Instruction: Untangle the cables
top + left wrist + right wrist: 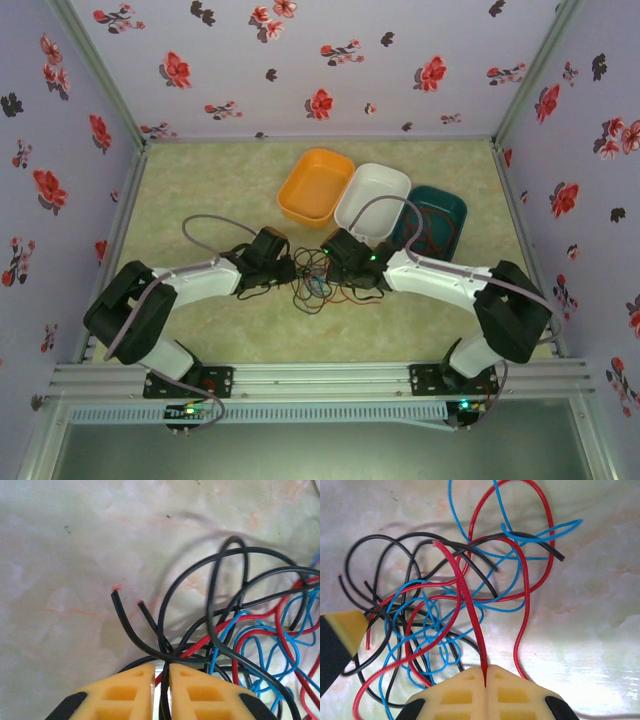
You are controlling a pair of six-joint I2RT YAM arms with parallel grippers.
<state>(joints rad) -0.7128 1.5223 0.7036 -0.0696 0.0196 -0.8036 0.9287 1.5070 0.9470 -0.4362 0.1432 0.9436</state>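
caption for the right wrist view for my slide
The right gripper pinches the red cable above the tangle of red, black and blue cables on the table.

Top camera: we are looking down from above and behind the arms (430,275), facing the far wall (330,90), standing well back and taking in the whole table (200,330).
Left wrist camera: we are sitting over the left gripper (161,667), looking down past its tips, very near the table.
Right wrist camera: we are looking likewise past the right gripper (485,669).
Shared: all three are showing the cables (312,283). The right wrist view is also catching a left gripper finger at its left edge.
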